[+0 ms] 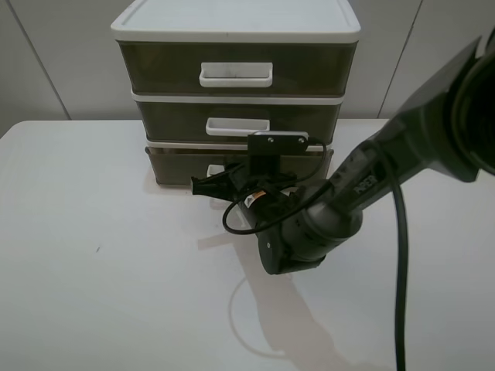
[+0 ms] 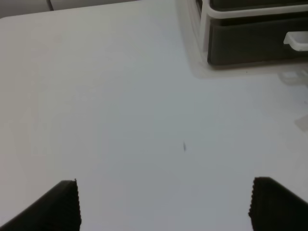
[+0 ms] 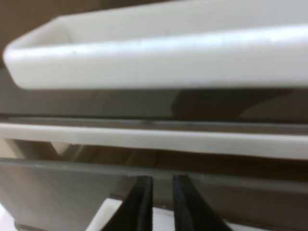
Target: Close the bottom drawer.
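Note:
The bottom drawer (image 1: 174, 166) is smoky olive-brown and the lowest of the unit's three. Its front stands a little forward of the frame. Its small white handle (image 1: 214, 168) is mostly hidden behind my right gripper (image 1: 199, 185). That gripper is shut and empty, with its tips at the drawer front. In the right wrist view the gripper (image 3: 161, 182) has its two fingers almost together, right up against the drawer front (image 3: 57, 192). My left gripper (image 2: 163, 202) is open and empty over the bare table, well back from the drawer (image 2: 245, 45).
The drawer unit (image 1: 232, 19) stands at the table's back edge against a grey wall. Its middle drawer (image 1: 170, 120) and top drawer (image 1: 155, 69) are shut. The middle drawer's handle (image 3: 159, 53) hangs just above my right gripper. A black cable (image 1: 400, 255) trails from the right arm.

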Controlling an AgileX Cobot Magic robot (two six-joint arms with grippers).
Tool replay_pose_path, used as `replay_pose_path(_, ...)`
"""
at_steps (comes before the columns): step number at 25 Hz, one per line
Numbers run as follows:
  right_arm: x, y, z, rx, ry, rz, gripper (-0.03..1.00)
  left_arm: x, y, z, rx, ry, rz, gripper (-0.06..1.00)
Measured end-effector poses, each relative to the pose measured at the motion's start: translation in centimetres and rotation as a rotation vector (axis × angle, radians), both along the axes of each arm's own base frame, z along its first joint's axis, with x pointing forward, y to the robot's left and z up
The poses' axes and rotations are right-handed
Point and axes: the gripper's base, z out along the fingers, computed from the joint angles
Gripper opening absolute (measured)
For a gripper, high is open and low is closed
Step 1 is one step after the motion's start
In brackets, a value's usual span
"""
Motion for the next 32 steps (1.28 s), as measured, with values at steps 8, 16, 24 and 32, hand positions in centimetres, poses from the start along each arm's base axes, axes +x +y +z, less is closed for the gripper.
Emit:
replay_pose_path(8, 0.3, 0.3, 0.4, 0.018, -0.024, -0.005, 0.02, 0.0, 0.0, 0.0, 0.000, 0.000, 0.000, 0.72)
replay_pose_path(16, -0.4, 0.2, 0.6, 0.012, -0.018, 0.004, 0.02, 0.0, 0.0, 0.0, 0.000, 0.000, 0.000, 0.72)
replay_pose_path(24, -4.5, -1.1, 3.6, 0.005, 0.001, 0.072, 0.02, 0.0, 0.0, 0.0, 0.000, 0.000, 0.000, 0.72)
replay_pose_path(32, -6.5, -6.6, 6.2, -0.023, 0.233, 0.051, 0.51, 0.0, 0.0, 0.0, 0.000, 0.000, 0.000, 0.72)
